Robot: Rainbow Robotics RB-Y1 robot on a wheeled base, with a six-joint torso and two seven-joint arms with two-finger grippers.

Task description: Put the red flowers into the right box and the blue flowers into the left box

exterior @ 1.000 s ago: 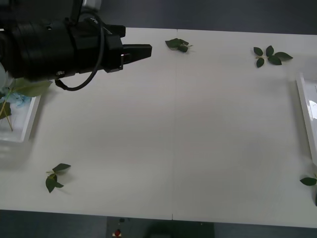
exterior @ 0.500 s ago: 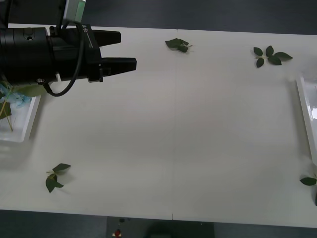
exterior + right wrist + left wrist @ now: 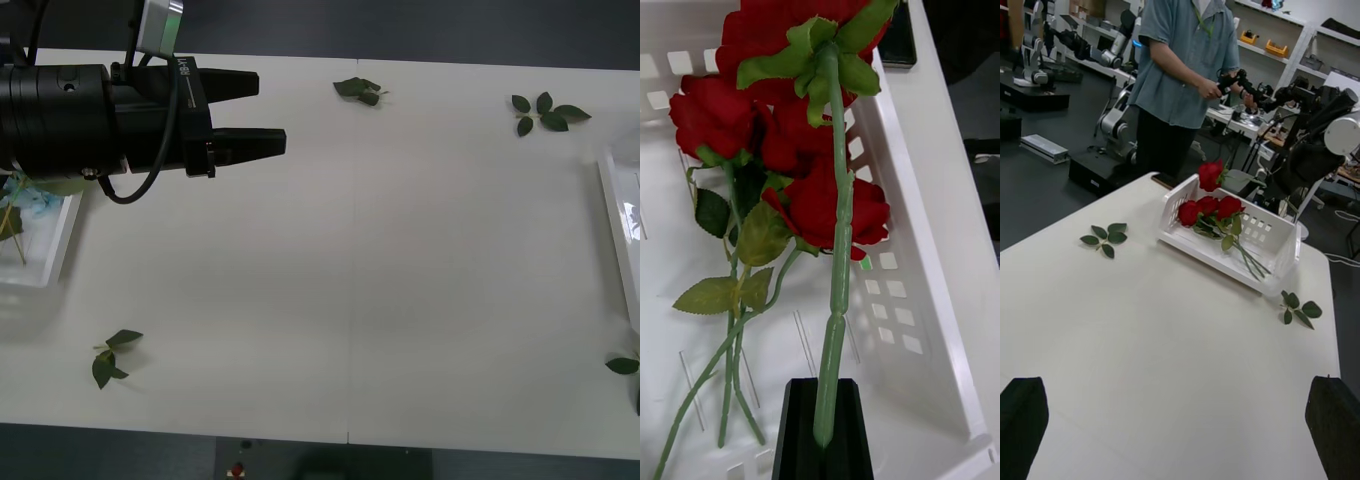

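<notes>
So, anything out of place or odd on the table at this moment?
Loose leaf sprigs lie scattered on the table, at its far edge and near its corners, outside both boxes. Otherwise tidy: three red roses lie in the right box, and the right gripper holds a fourth rose by its stem above them.

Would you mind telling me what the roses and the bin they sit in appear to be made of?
The red flowers look artificial: matte, fabric-like petals, and a glossy green stem with moulded ridges, likely plastic. The right end effector is closed on one stem. The right box looks like smooth white moulded plastic, judging by its slotted wall and rounded rim.
</notes>
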